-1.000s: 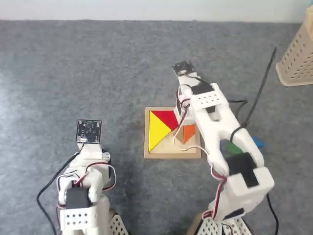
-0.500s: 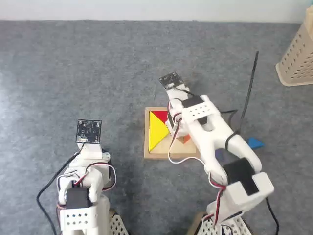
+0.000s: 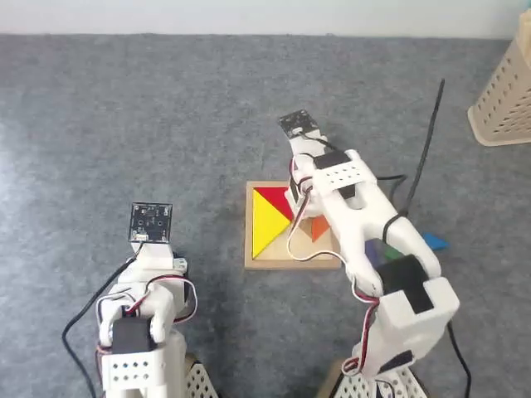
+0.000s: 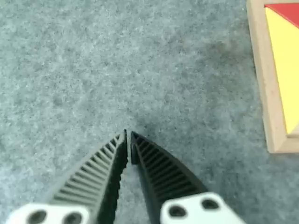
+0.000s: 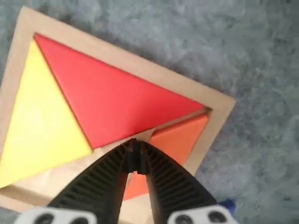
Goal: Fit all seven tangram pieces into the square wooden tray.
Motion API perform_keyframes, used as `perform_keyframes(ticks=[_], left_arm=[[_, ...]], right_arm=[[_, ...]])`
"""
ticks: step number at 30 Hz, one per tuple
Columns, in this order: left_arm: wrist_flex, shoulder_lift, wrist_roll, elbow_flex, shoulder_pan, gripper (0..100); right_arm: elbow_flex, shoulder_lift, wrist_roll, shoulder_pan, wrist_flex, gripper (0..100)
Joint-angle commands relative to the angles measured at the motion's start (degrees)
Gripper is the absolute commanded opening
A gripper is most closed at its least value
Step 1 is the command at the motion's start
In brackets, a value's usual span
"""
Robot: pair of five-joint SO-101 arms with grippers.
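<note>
The square wooden tray (image 3: 292,261) lies mid-table. In it a yellow triangle (image 3: 265,220) fills the left side, a red triangle (image 3: 279,200) the far side, and an orange piece (image 3: 319,226) sits at the right. My right gripper (image 5: 134,150) is shut with nothing in it, its tips just over the seam between the red triangle (image 5: 117,105) and the orange piece (image 5: 181,138). The yellow triangle (image 5: 37,116) lies beside them. My left gripper (image 4: 128,136) is shut over bare carpet, left of the tray rim (image 4: 261,93).
A blue piece (image 3: 434,242) lies on the carpet right of the tray, and a green piece (image 3: 393,249) peeks out from under the right arm. A slatted beige basket (image 3: 502,91) stands at the far right. Grey carpet stretches open to the left and far side.
The right arm swung left over the tray, then came back a little to the right. The left arm has not moved.
</note>
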Motion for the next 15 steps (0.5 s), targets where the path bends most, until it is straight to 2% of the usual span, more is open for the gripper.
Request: perform_keyframes(ticks=[1, 7, 15], left_arm=[[0.3, -1.0, 0.4, -0.7, 0.3, 1], [0.3, -1.0, 0.4, -0.7, 0.3, 1], [0.3, -1.0, 0.4, -0.7, 0.3, 1]], right_arm=[[2.1, -9.0, 0.9, 0.8, -0.8, 0.7], [9.7, -10.9, 1.0, 0.9, -6.6, 0.7], [4.9, -1.5, 1.0, 2.6, -6.6, 0.7]])
